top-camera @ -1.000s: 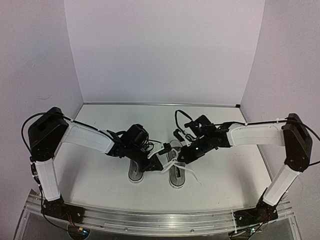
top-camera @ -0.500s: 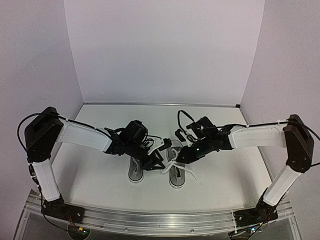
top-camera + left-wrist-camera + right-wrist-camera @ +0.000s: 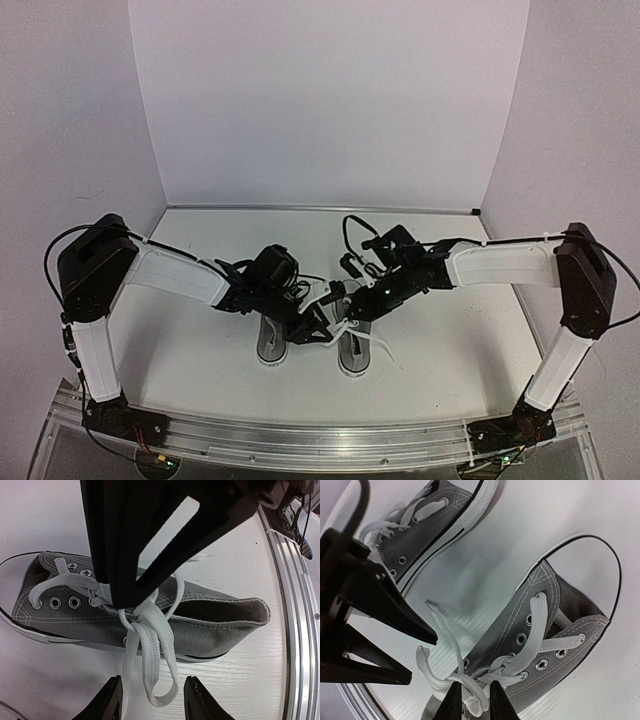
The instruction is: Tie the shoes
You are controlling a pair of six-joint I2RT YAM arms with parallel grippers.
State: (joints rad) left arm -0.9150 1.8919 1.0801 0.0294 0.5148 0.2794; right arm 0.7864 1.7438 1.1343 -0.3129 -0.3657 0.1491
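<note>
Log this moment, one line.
left pincer open at lace loop | right pincer at laces of shoe, grip unclear

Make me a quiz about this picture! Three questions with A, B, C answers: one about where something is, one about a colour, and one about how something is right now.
1. Where are the shoes on the table?
A. Side by side near the middle
B. In the far left corner
C. One stacked on the other

2. What colour are the laces?
A. Black
B. White
C. Red

3. How are the fingers of the left end effector?
A. Pressed together
B. Apart
C. Lifting a shoe off the table

Answers:
1 A: the top view shows them next to each other, mid-table.
2 B: the laces look white in both wrist views.
3 B: the left wrist view shows a gap between the fingers, with lace showing in it.
</note>
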